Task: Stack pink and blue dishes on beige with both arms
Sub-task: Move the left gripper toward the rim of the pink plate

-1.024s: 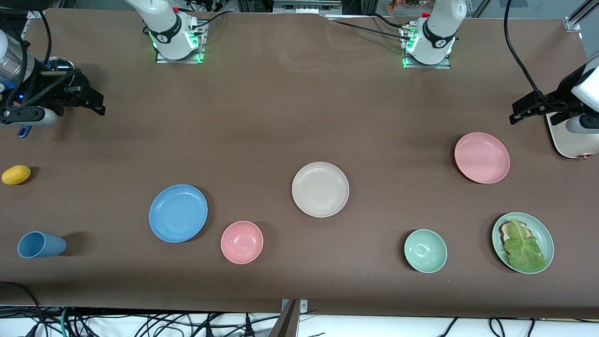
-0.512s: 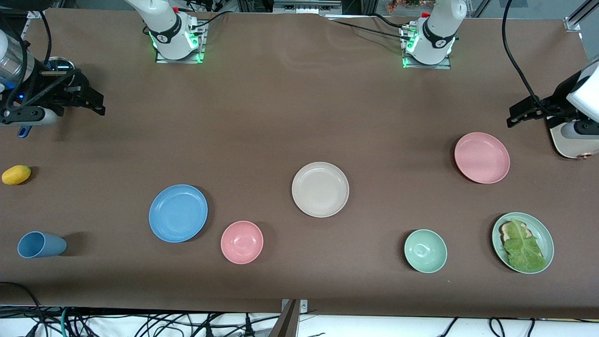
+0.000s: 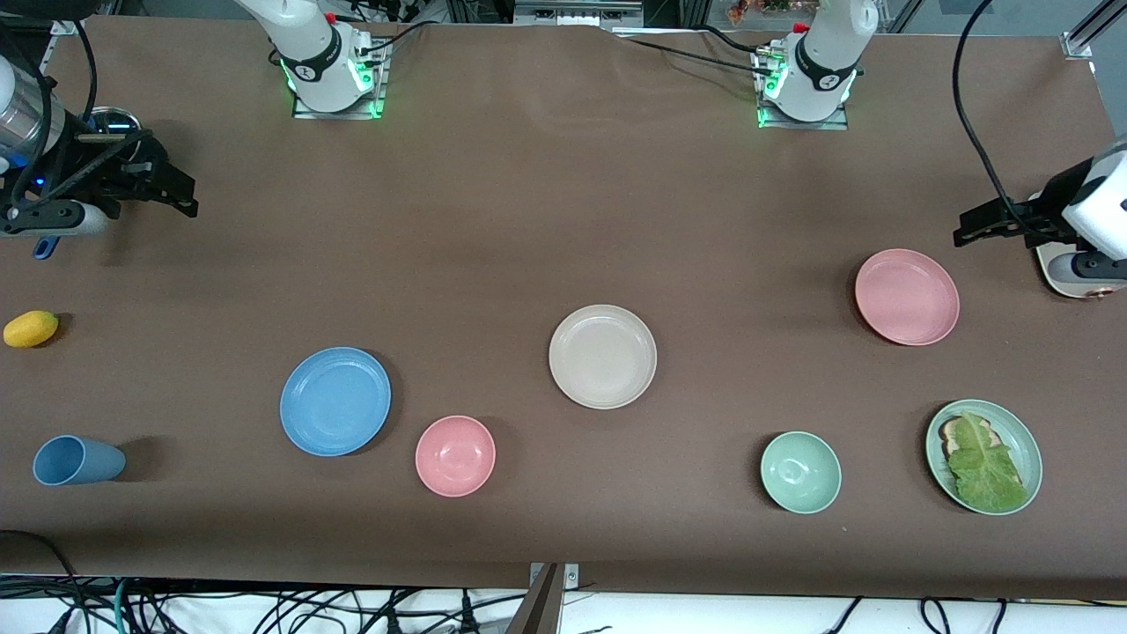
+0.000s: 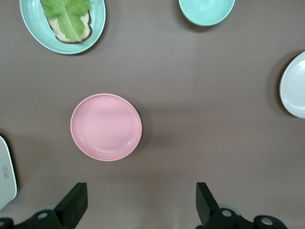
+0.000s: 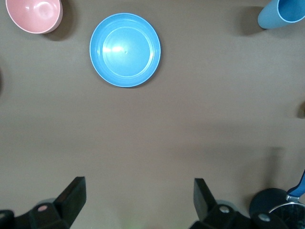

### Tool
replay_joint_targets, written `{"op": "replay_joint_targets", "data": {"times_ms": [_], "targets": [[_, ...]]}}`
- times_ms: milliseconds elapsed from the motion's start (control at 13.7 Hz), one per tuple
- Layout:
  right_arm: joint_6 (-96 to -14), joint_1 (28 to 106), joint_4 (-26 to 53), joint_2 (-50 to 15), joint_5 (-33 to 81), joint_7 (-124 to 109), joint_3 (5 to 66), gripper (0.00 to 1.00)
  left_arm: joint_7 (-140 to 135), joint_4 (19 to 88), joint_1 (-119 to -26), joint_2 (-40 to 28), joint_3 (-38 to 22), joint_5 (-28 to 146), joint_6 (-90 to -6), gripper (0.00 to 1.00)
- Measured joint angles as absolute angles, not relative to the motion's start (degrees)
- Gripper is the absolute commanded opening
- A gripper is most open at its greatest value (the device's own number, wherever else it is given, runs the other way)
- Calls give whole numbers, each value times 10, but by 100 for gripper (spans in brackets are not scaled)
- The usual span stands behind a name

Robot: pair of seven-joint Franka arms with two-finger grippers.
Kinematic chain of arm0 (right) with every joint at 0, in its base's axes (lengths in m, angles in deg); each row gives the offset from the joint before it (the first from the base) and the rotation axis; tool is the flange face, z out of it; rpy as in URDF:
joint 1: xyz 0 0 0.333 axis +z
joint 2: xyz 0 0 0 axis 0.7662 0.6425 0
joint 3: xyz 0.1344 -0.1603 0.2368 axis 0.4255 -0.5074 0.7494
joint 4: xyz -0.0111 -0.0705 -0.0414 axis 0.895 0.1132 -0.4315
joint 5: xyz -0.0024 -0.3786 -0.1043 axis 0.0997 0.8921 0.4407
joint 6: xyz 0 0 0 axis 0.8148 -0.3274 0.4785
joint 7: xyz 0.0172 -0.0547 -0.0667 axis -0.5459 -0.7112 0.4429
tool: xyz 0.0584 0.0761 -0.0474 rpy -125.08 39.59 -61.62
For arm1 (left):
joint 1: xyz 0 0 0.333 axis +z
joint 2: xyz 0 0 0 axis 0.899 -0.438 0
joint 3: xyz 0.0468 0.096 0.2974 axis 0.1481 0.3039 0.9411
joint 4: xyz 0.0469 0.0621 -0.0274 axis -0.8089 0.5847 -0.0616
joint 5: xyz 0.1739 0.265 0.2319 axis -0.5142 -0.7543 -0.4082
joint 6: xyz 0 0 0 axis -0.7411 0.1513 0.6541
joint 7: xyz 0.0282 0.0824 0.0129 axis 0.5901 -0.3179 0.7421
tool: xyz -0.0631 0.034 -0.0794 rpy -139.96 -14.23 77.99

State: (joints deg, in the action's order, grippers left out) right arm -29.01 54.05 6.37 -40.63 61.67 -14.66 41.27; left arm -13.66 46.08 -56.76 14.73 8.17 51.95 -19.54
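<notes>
Three wide plates lie apart on the brown table point(image 3: 528, 220): the beige plate point(image 3: 603, 357) near the middle, the blue plate point(image 3: 335, 401) toward the right arm's end and slightly nearer the front edge, and the pink plate point(image 3: 907, 297) toward the left arm's end, somewhat farther from the front edge than the beige one. Nothing is stacked yet. We note one change over the last second: the left gripper point(image 3: 995, 222) has come down a little, almost straight, near the end of the table, while the right gripper point(image 3: 163, 189) has held its place over the corner at the right arm's end. We read this as the left arm starting its approach and the right arm waiting. Both grippers are spread wide and carry nothing. The left wrist view shows the spread fingers point(image 4: 74, 202) framing bare table with the pink plate point(image 4: 106, 127) ahead of them, and at one margin the rim of the beige plate point(image 4: 294, 86), the green bowl point(image 4: 207, 10) and the green plate with lettuce on bread point(image 4: 63, 21). The right wrist view shows that gripper's fingers point(image 5: 71, 195) apart, with the blue plate point(image 5: 125, 49) ahead, well clear, and the smaller pink bowl point(image 5: 33, 15) and blue cup point(image 5: 283, 13) beside it. Only the front view shows all three plates together, and the yellow fruit point(image 3: 31, 328) near the end edge.
</notes>
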Motion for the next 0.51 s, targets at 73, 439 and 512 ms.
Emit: {"op": "replay_joint_targets", "data": {"times_ms": [73,439,512], "targets": [[-290,540,64,-406,617,-147,413,100,-150,470,-556,146,82,522,-195,100],[-290,540,64,-406,617,-147,413,100,-173,512,-536,140,83,523,-210,100],[-290,540,64,-406,617,-147,413,100,-188,521,-532,140,83,523,-220,100]]}}
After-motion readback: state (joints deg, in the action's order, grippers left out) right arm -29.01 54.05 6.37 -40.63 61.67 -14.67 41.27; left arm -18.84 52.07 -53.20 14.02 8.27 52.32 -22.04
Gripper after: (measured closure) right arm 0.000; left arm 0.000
